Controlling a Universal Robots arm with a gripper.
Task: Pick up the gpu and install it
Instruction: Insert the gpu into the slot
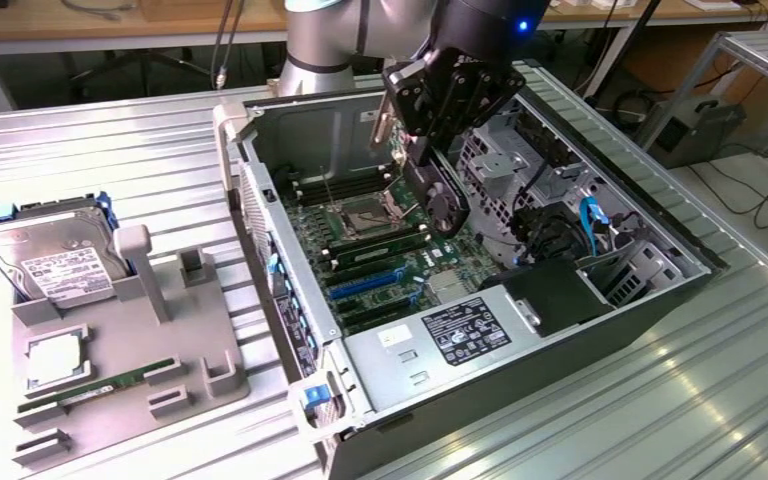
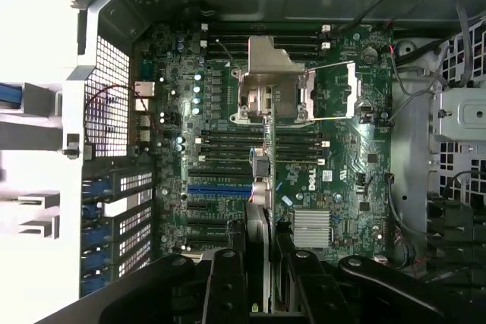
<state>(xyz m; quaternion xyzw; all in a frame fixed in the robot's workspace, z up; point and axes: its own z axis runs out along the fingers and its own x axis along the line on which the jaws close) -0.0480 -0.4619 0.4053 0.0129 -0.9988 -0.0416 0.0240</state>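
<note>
We are at the carry-and-align step. The gripper point(image 1: 424, 160), jaws clamped on the gpu point(image 1: 443, 205), hangs over the open computer case point(image 1: 261, 200), toward 12 o'clock of the exterior view's centre. The card hangs edge-down above the motherboard point(image 1: 391, 255), seemingly not yet seated. We judge that seating calls for squaring its edge over the blue slot point(image 1: 361, 287), at 7 o'clock of the card.

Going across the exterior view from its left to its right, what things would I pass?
The hard drive → the CPU socket on the motherboard → the gpu, hanging from the gripper that clamps it → the blue cable.
</note>
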